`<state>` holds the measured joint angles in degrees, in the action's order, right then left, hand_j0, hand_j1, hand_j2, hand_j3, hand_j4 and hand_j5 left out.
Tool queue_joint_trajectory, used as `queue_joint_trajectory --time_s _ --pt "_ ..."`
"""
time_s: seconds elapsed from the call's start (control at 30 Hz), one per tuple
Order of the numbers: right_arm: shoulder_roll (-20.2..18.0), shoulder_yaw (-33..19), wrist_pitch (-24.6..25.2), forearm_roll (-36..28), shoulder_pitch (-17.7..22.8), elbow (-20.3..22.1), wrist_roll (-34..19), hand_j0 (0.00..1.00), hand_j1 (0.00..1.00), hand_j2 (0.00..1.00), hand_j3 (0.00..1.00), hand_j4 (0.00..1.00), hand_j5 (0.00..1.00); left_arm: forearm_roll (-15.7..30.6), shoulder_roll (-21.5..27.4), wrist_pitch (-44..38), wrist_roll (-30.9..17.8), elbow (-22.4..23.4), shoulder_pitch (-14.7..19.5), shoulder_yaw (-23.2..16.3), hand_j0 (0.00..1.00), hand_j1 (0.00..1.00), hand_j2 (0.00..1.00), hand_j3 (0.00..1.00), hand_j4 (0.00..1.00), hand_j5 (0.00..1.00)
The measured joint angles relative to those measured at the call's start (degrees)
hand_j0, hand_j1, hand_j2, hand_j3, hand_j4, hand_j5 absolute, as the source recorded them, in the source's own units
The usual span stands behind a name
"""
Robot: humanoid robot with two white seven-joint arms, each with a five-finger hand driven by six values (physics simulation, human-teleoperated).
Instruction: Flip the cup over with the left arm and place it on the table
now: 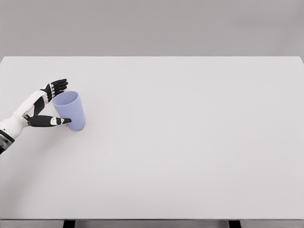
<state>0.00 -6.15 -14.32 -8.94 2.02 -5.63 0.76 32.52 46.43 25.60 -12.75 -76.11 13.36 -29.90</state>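
cup (pixel 71 110) upright, mouth up, by left hand (pixel 47 105)

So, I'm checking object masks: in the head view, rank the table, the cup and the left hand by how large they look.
1. Table, by far the largest, spanning the picture's full width.
2. Cup, light purple, upright.
3. Left hand, open around the cup; it looks about as large as the cup, so these two are too close to rank firmly.

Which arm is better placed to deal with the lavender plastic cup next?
Left. The left robot hand is already at the lavender plastic cup near the white table's left side, fingers behind the rim, thumb across the front wall. The cup rests on the table. The right arm is out of view.
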Motion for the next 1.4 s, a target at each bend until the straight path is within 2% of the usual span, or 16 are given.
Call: queue_joint_trajectory --time_s 0.73,1.17,1.4 --pt "0.0 0.0 0.0 0.0 0.0 0.0 0.0 1.00 1.00 1.00 1.00 1.00 1.00 0.1 1.9 -3.0 -0.1 -1.9 0.2 0.0 1.00 1.00 1.00 1.00 1.00 1.00" --pt "0.0 0.0 0.0 0.0 0.0 0.0 0.0 1.00 1.00 1.00 1.00 1.00 1.00 0.0 7.8 -3.3 -0.1 -2.4 0.9 0.4 1.00 1.00 1.00 1.00 1.00 1.00" --pt "0.0 0.0 0.0 0.0 0.0 0.0 0.0 1.00 1.00 1.00 1.00 1.00 1.00 -0.3 8.9 -3.1 -0.1 -2.5 1.2 0.6 1.00 1.00 1.00 1.00 1.00 1.00"
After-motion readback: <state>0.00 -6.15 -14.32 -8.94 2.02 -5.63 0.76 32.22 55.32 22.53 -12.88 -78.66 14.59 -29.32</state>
